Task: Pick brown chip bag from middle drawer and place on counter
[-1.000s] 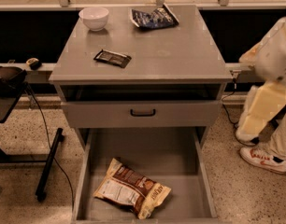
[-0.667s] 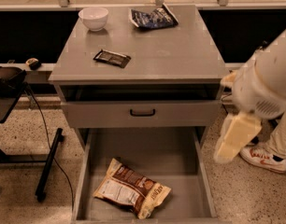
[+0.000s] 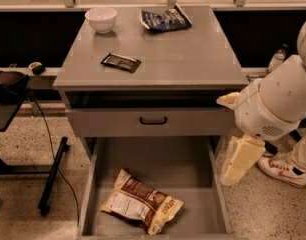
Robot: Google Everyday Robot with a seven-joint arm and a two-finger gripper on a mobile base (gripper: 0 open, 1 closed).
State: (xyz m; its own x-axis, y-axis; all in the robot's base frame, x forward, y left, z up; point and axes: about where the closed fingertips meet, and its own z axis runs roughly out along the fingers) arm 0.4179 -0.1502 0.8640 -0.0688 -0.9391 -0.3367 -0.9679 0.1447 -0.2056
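So the gripper (image 3: 241,160) hangs just right of the open middle drawer (image 3: 158,164), jaws open, presumably staging to reach the brown chip bag (image 3: 141,201) lying inside.

White rounded arm shell (image 3: 280,96), vent grille (image 3: 272,130), cream-yellow jaws right of middle drawer (image 3: 158,168)

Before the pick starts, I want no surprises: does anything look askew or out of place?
Nothing spilled or damaged. The brown chip bag lies flat but skewed in the middle drawer; the gripper hangs outside the drawer's right wall.
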